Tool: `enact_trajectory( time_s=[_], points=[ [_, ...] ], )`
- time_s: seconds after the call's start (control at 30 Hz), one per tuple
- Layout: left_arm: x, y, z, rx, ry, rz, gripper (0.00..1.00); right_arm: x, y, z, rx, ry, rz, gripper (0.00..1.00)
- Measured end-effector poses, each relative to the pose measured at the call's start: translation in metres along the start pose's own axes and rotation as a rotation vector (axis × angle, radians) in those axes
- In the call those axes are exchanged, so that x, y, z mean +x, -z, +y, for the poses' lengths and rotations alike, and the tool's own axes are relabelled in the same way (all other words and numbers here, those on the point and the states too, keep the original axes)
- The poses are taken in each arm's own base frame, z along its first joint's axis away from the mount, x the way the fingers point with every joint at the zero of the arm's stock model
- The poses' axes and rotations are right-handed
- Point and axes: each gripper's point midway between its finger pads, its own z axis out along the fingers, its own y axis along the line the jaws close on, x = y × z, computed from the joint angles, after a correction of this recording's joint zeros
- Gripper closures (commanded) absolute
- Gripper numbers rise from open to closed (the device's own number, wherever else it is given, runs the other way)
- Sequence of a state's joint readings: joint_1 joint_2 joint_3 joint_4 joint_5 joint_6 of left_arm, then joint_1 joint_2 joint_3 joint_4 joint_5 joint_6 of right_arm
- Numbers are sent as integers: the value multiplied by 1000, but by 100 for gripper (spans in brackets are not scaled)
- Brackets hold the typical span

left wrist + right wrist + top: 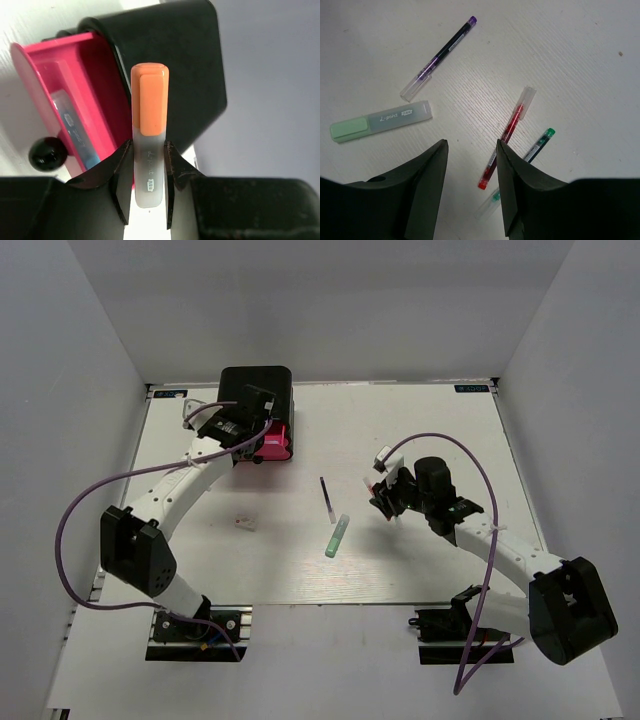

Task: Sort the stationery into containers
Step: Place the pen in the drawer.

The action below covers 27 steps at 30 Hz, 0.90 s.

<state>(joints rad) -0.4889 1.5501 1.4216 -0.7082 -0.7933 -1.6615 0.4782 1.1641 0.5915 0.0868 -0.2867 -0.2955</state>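
Note:
My left gripper (149, 146) is shut on the orange-capped marker (149, 100) and holds it above the open pink drawer (102, 90) of the black cabinet (192, 65). A light blue marker (75, 132) lies in that drawer. In the top view the left gripper (262, 430) is over the drawer (277, 445). My right gripper (471, 145) is open and empty above the table, right over a red pen (509, 131) and a green pen (538, 144). A mint green marker (380, 121) and a purple pen (441, 54) lie further left.
The cabinet (255, 388) stands at the table's far left-centre. The drawer's black knob (46, 154) points toward me. The dark pen (326, 498) and the mint marker (337, 536) lie mid-table, left of the right gripper (385, 498).

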Motion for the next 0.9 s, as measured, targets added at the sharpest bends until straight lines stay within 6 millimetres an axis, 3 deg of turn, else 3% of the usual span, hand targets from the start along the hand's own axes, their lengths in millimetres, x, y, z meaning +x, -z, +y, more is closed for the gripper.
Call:
enact_trajectory(
  time_s=[0.33,0.53,0.63,0.9],
  points=[
    [8,-19,24,-90,-34,18,74,0,0,-1,1,2,0,49],
    [7,-22,24,-94,-36,21,49,0,0,-1,3,7,0,46],
    [6,-23,23,-90,-43,21,43,0,0,-2,-2,28,-1,40],
    [9,-22,17,-67,-58,42,40,-3,0,15,-123,157,-35,35]
  ],
)
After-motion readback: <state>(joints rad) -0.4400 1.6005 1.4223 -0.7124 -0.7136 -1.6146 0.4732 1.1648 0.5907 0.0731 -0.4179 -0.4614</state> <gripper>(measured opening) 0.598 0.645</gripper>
